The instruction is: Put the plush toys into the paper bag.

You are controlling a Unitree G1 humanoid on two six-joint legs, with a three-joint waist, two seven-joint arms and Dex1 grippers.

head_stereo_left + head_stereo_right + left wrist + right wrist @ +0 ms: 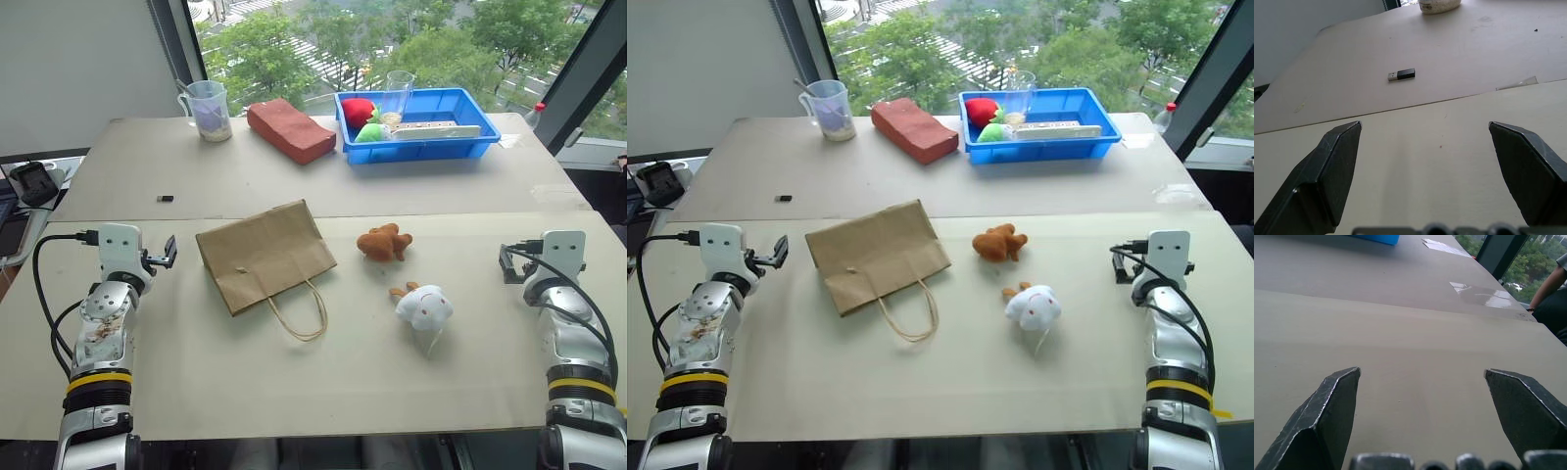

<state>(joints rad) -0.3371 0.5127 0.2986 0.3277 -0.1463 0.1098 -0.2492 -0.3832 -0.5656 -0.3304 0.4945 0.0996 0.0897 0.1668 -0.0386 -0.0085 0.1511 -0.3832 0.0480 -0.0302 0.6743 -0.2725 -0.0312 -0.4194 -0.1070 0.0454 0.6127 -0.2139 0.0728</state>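
Indoors by a window over treetops, a pale table (294, 382) carries the paper bag (265, 253) flat at centre, orange plush toy (383, 242) at three o'clock, white plush toy (423, 306) at four. Left gripper (1425, 147) and right gripper (1422, 391) gape wide, empty.

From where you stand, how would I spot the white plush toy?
Find the flat brown paper bag lying in the middle of the table. To its right sit two small soft toys; the white plush toy is the nearer, round one, unlike the orange-brown fuzzy one.
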